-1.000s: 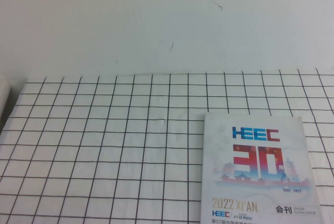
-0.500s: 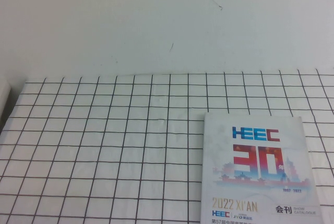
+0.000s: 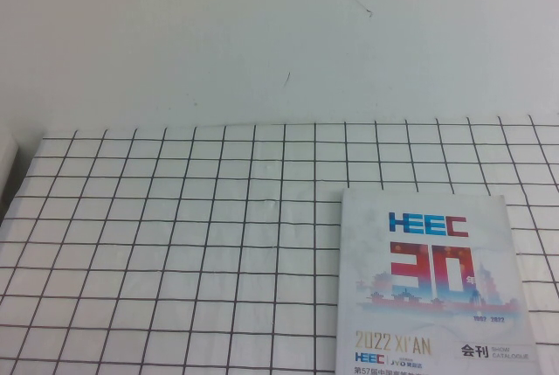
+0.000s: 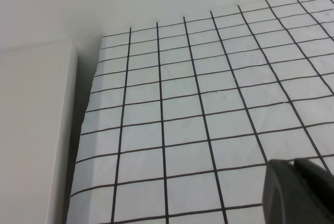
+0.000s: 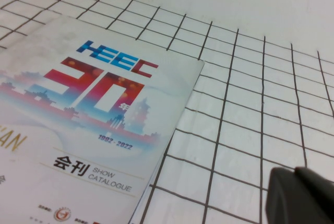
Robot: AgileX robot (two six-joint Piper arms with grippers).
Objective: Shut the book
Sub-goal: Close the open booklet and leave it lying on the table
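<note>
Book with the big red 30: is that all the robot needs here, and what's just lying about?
For the job: white glossy HEEC catalogue book, flat, cover up; left tool, on the left, away from the book; right tool, beside the book.
Just there: white cloth with black grid; white flat block off the cloth's left edge; white wall.

Likely a lab test bench: a worktop (image 3: 105, 244) covered by a white sheet (image 3: 218, 218) ruled in black squares, with a plain white wall (image 3: 262, 34) behind it.

Book (image 3: 428, 279) cover: HEEC, 30, 2022 XI'AN.
</note>
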